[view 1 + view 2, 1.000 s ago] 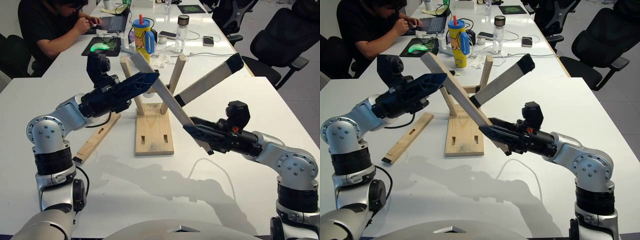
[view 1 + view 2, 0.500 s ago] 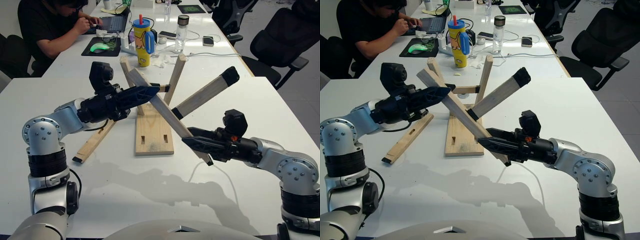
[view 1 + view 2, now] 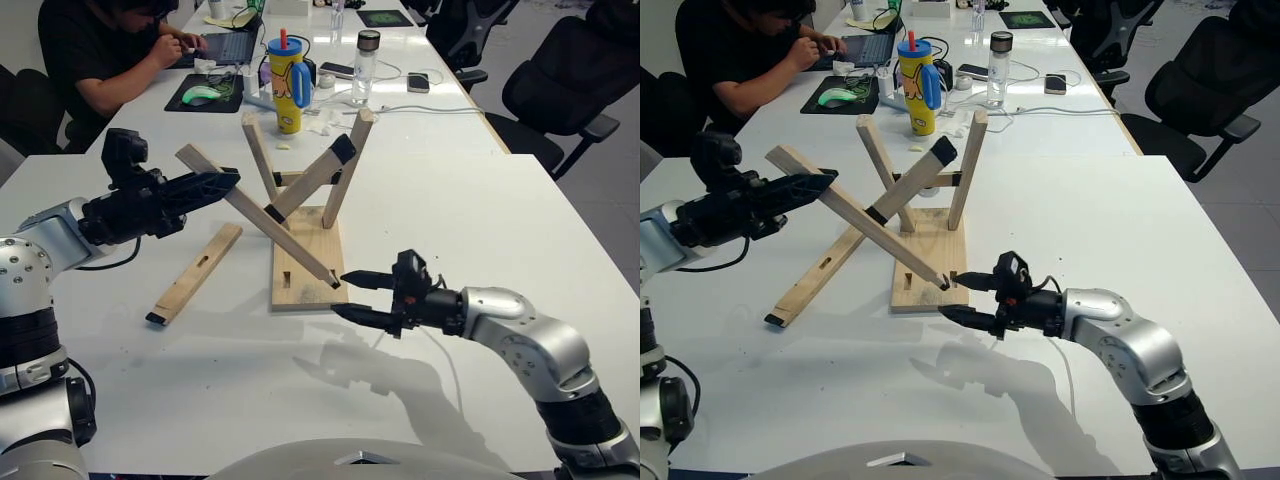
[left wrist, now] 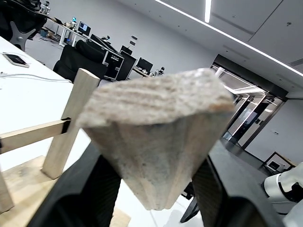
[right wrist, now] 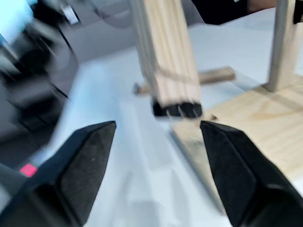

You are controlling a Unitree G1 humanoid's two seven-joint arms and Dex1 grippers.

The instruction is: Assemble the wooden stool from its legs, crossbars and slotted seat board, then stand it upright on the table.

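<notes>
The right hand (image 3: 340, 293) had let go and drawn back, fingers apart just beside the foot of the slanting leg (image 3: 262, 219), which hung in the air above the seat board's slots while the left hand (image 3: 205, 186), clamped on its top end, swung outward, so slotting it in looked close.

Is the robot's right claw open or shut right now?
Open. The right claw has its two fingers spread apart, gripping nothing, near the lower end of the slanted wooden leg.
</notes>
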